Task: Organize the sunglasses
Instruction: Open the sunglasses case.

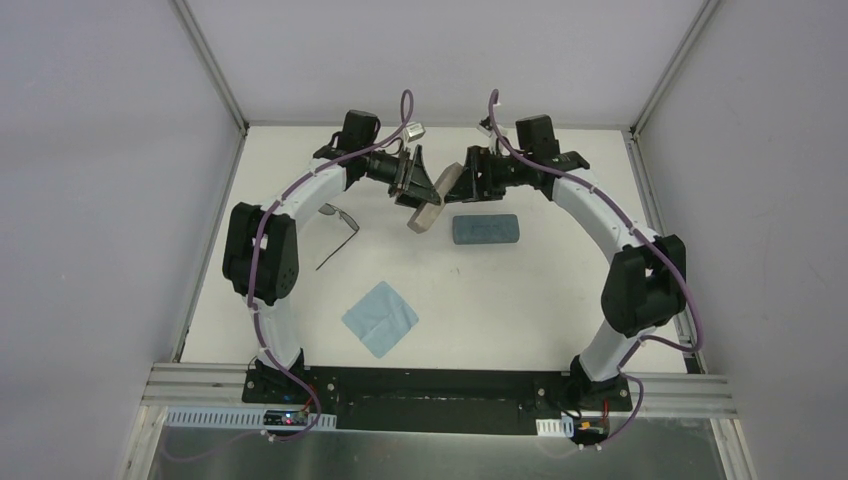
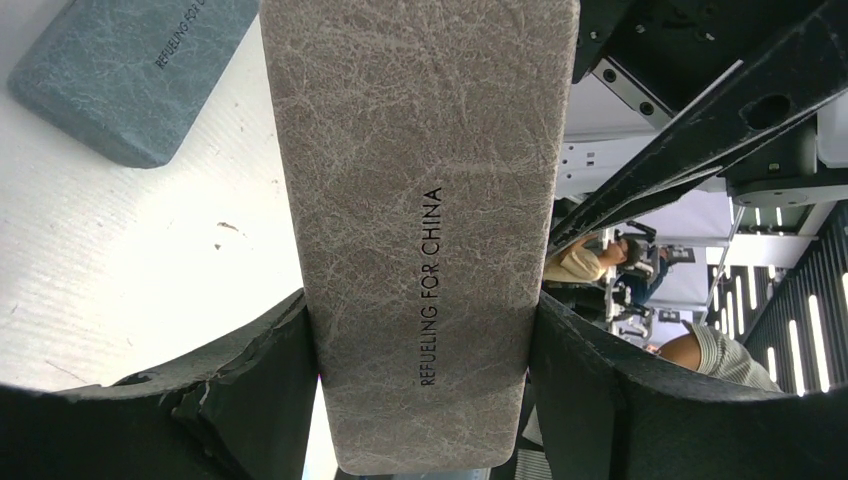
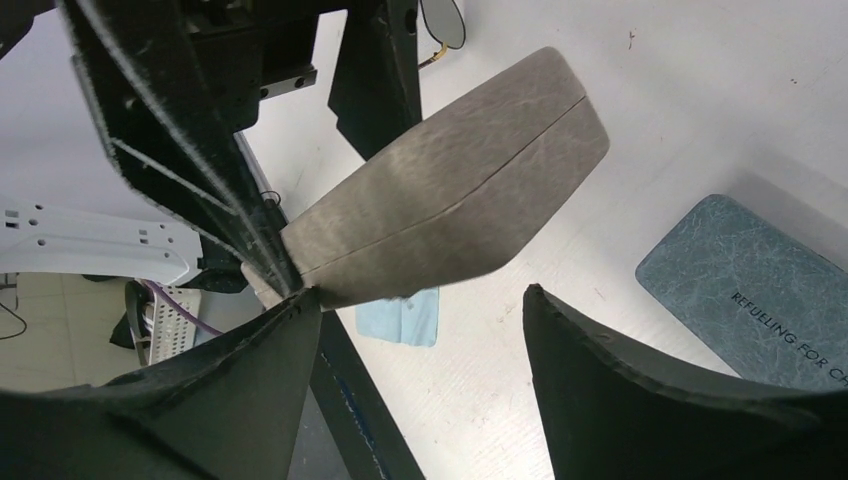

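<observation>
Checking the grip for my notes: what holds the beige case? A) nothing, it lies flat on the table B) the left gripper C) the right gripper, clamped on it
B: the beige case sits clamped between the fingers of the left gripper, while the right gripper stands open beside it.

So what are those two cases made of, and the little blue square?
The beige case looks like fake leather, matte, with crackly veined grain. The blue case seems the same, with the same veins. The blue square is probably soft cloth; it shows faint creases.
</observation>
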`<action>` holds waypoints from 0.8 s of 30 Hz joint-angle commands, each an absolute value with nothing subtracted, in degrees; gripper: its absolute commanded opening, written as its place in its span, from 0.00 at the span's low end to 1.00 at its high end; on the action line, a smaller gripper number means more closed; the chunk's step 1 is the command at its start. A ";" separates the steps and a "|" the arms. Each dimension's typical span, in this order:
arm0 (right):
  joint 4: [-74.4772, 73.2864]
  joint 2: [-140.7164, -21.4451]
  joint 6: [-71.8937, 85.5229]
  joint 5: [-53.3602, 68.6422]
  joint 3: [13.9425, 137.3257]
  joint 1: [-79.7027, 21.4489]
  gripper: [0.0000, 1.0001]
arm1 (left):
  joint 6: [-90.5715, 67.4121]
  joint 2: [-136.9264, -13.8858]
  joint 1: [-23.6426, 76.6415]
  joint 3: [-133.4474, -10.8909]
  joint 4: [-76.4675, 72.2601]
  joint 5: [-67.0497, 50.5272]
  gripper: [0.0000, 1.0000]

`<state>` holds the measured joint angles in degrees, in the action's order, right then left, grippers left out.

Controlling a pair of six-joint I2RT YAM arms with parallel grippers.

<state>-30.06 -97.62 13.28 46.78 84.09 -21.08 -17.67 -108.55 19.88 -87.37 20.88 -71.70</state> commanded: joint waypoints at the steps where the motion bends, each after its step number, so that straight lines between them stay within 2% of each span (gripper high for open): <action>1: -25.99 -98.56 16.34 48.19 86.54 -20.33 0.75 | -19.39 -104.87 20.37 -88.13 16.26 -76.05 0.00; 17: -22.76 -100.02 18.99 52.43 83.52 -19.25 0.76 | -19.13 -104.16 21.49 -88.01 15.91 -77.55 0.00; 24: -25.31 -99.84 16.46 48.48 78.27 -17.22 0.70 | -24.38 -104.24 21.45 -88.10 10.85 -79.83 0.00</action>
